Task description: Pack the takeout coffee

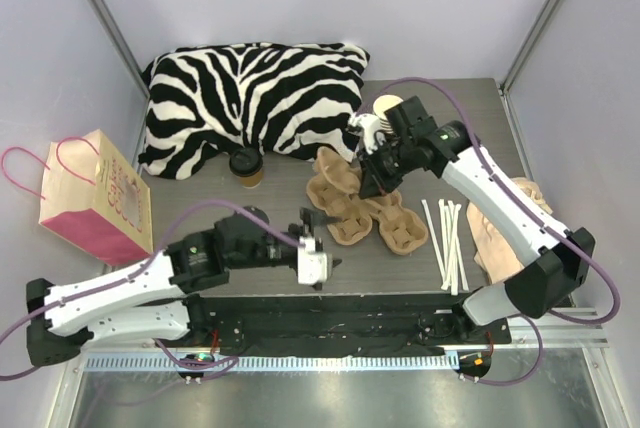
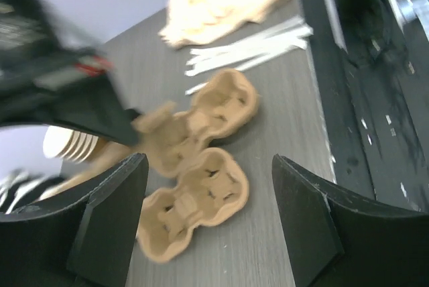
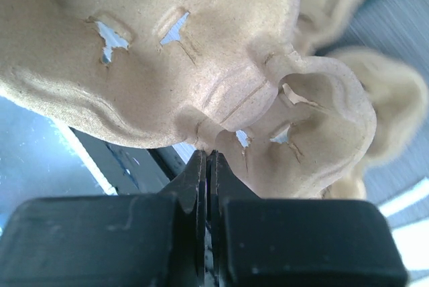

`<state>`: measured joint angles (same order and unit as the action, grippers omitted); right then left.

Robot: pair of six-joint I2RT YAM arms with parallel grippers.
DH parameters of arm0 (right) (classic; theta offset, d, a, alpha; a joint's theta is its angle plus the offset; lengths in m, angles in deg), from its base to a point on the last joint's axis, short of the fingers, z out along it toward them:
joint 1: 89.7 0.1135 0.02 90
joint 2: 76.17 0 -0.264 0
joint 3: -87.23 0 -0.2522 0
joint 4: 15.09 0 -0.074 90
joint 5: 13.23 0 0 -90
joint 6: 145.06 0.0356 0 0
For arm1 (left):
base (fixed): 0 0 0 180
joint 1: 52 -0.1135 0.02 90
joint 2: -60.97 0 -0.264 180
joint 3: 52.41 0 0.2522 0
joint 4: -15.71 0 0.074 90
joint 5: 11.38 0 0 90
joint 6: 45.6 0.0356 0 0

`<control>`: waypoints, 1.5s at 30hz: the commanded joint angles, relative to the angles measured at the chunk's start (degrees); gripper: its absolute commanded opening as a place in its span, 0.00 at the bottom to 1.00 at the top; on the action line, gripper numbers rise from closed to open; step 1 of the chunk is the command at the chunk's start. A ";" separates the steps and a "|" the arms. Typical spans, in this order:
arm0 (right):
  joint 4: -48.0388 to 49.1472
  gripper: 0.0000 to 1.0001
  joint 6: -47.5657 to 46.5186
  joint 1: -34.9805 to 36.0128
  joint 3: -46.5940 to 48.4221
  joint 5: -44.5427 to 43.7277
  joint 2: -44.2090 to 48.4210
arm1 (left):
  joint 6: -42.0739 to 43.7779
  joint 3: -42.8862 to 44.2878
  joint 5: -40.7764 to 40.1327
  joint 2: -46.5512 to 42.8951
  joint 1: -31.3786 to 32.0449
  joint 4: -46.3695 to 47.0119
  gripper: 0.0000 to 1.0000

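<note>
The takeout coffee stands upright on the tabletop, lid on, just in front of the zebra-striped pillow and well apart from both arms. A pink paper bag stands at the left edge.

The right pincer is closed tight, its 2 fingers pinching a thin lip of a moulded pulp cup carrier and holding it tilted above the tabletop. The left pincer is spread wide and holds nothing. It hovers high over the other cup carriers, which lie flat side by side near a row of white straws.

The packing proper looks not yet begun, since the cup sits in no carrier and no bag.

The main risk is the right-hand grip. It bites only a narrow edge of soft pulp, so the carrier could slip out, swing or tear if it is moved quickly. If it is set down while tilted, it may land on the flat carriers and not sit level, and a cup dropped into a tilted pocket could tip. The left arm must cross to the coffee. A squeeze too high could pop the lid, and a glancing touch could knock the cup over against the pillow
</note>
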<state>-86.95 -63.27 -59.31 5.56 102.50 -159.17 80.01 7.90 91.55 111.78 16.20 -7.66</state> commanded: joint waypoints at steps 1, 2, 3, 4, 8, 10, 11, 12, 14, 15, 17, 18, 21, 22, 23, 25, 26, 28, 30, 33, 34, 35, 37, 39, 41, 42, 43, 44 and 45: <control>9.14 0.01 4.33 8.88 4.71 -5.14 -5.22 | -18.80 15.74 -12.98 -0.44 -2.20 -18.33 0.80; 9.67 0.01 5.73 10.20 6.37 -5.69 -6.63 | -21.00 20.64 -16.76 -0.18 -2.37 -19.56 0.81; 10.37 0.01 6.53 13.17 7.26 -6.05 -9.87 | -22.85 22.87 -19.14 0.17 -2.90 -22.44 0.81; 10.47 0.01 6.97 14.59 8.05 -7.88 -11.38 | -26.61 25.06 -22.04 0.26 -3.68 -23.69 0.82; 11.35 0.01 7.85 21.98 13.14 -13.51 -19.55 | -37.61 34.98 -17.77 0.78 -24.98 -27.73 0.86; 11.17 0.01 8.12 25.05 15.87 -15.36 -25.34 | -40.53 37.12 -15.48 0.70 -29.08 -28.80 0.88; 10.74 0.01 9.25 25.85 19.36 -16.67 -27.37 | -42.63 37.56 -15.65 0.18 -30.57 -28.80 0.88; 9.78 0.01 9.96 26.64 20.97 -17.47 -29.22 | -43.43 37.39 -15.83 -0.44 -31.28 -28.63 0.89; 9.68 0.01 10.40 28.48 25.00 -20.27 -34.32 | -45.62 36.69 -16.62 -2.02 -35.22 -28.36 0.90; 9.59 0.01 11.10 28.84 26.16 -20.98 -35.99 | -46.16 36.43 -17.05 -2.38 -36.55 -28.54 0.90; 9.16 0.01 11.90 29.98 29.57 -23.00 -39.77 | -47.21 35.12 -17.93 -3.34 -39.80 -30.02 0.90; 8.72 0.01 12.16 30.51 30.64 -24.14 -40.91 | -47.91 34.67 -18.03 -3.43 -40.34 -30.90 0.91; 8.10 0.18 12.43 31.74 32.49 -27.30 -43.64 | -48.27 31.78 -19.43 -5.10 -40.96 -31.44 0.91; 8.10 0.29 12.43 31.92 32.58 -27.32 -44.08 | -48.27 30.29 -19.87 -6.06 -41.22 -30.74 0.91; 7.92 0.38 12.34 32.01 32.58 -27.14 -44.00 | -48.36 29.75 -20.31 -6.33 -41.40 -30.39 0.91; 7.75 0.55 11.29 32.01 32.49 -26.44 -43.39 | -49.15 28.96 -21.19 -6.33 -42.18 -30.21 0.91; 7.40 0.61 10.76 32.01 32.41 -26.44 -41.82 | -49.59 28.87 -21.19 -5.99 -42.45 -30.21 0.91; 7.04 0.63 8.66 31.31 31.45 -24.35 -39.36 | -50.38 28.69 -20.93 -5.72 -42.98 -29.51 0.91; 6.78 0.64 7.17 29.04 29.78 -23.28 -33.82 | -50.65 28.69 -20.58 -5.46 -43.33 -28.80 0.91; 6.69 0.65 4.61 23.52 24.25 -19.68 -25.21 | -51.08 28.87 -20.05 -4.49 -43.95 -27.49 0.91; 6.34 0.65 4.08 21.92 20.93 -17.67 -23.36 | -51.17 28.95 -19.09 -4.14 -44.29 -27.14 0.91; 6.17 0.65 3.64 19.81 19.24 -17.04 -20.13 | -51.43 28.87 -18.56 -3.44 -44.30 -26.78 0.91; 4.68 0.65 2.68 15.06 14.49 -15.46 -18.08 | -52.31 28.60 -16.37 -2.56 -44.47 -25.90 0.91; 3.01 0.62 1.44 12.69 11.86 -14.67 -16.85 | -53.01 28.43 -14.87 -1.16 -44.56 -25.46 0.91; 2.38 0.60 0.91 9.52 10.35 -13.43 -16.06 | -53.98 27.81 -13.11 -0.45 -44.56 -24.59 0.91; 2.73 0.59 0.22 8.73 9.56 -13.26 -15.96 | -54.25 27.38 -13.10 0.08 -44.56 -24.06 0.91; 3.08 0.59 -0.23 7.59 9.64 -13.26 -16.31 | -54.60 27.20 -11.28 0.43 -44.65 -23.80 0.91; 3.09 0.57 -0.67 7.05 9.82 -12.73 -16.84 | -54.95 27.11 -10.04 0.69 -44.56 -23.62 0.91; 3.09 0.56 -1.19 6.61 10.17 -12.55 -17.63 | -55.13 27.20 -9.68 1.05 -44.65 -23.62 0.91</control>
<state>-82.21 -61.17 -52.64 17.06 86.33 -174.06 26.97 35.59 76.89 111.54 -28.10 -34.70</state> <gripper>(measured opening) 0.582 0.912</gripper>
